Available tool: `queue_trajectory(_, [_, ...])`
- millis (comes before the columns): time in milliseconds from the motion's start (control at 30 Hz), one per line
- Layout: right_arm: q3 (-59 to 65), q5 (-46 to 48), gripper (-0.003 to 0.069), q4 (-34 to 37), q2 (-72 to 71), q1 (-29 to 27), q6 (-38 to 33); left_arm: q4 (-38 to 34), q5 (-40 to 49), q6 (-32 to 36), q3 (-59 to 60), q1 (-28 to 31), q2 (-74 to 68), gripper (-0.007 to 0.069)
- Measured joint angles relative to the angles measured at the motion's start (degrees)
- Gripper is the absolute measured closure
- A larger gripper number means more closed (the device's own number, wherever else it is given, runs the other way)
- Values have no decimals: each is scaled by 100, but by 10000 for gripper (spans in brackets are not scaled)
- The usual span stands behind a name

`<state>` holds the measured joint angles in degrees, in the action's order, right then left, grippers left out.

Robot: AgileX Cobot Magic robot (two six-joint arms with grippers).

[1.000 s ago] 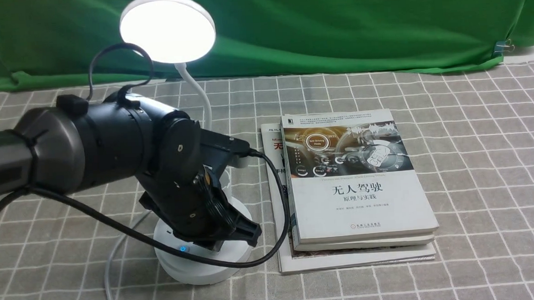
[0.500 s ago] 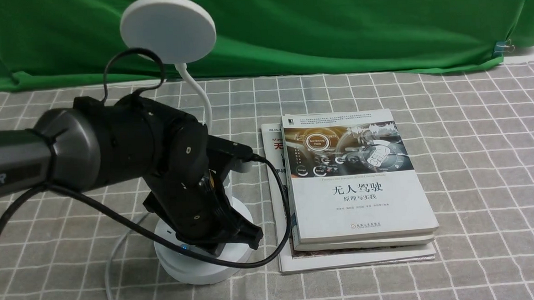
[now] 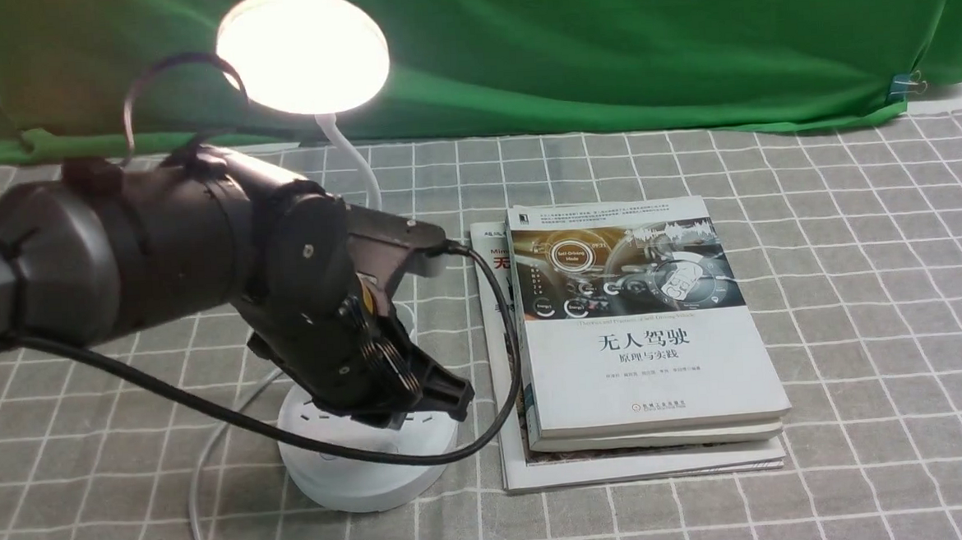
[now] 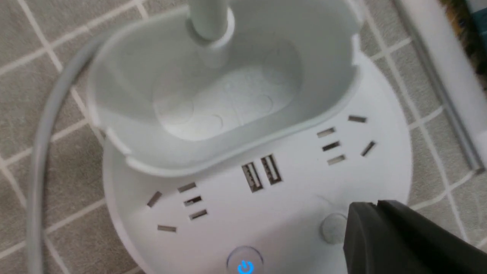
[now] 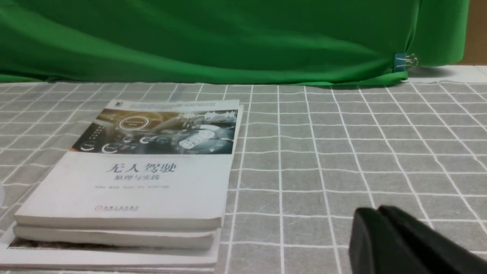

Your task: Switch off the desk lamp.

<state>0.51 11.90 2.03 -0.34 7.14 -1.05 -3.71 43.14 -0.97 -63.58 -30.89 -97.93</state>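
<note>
- The desk lamp (image 3: 352, 482) stands on our surface (image 3: 863, 324), left of the books (image 3: 642, 352), disc head glowing.
- Our left gripper (image 3: 453, 403), fingers pressed together, hangs over its base, tip just beside the round button (image 4: 332, 228).
- Our right gripper (image 5: 378, 214) is closed, empty.

Smooth white plastic desk lamp (image 3: 360, 478); matt woven cloth tablecloth (image 3: 863, 324).

The left arm (image 3: 126, 247) had a rounded shell, dark grey and glossy black, with small round screws (image 3: 307, 250). A thick black cable (image 3: 234, 420) ran under it to a plug (image 3: 439, 247). Its end effector (image 3: 443, 402) was matte black.
</note>
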Motion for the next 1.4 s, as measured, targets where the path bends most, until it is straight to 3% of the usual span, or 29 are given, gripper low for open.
queue_trajectory(400, [0, 0, 622, 0, 0, 0, 4, 1, 43, 3, -58, 0, -468, 624])
queue_trajectory(833, [0, 0, 622, 0, 0, 0, 4, 11, 171, -36, 28, -6, 288, 624])
queue_trajectory(1000, [0, 0, 622, 0, 0, 0, 4, -36, -78, -36, 561, -18, 820, 624])
queue_trajectory(1200, [0, 0, 622, 0, 0, 0, 4, -158, -1374, -36, 1977, -40, 2496, 624])
queue_trajectory(1400, [0, 0, 622, 0, 0, 0, 4, -252, -3260, -37, 3623, -47, 4543, 624])
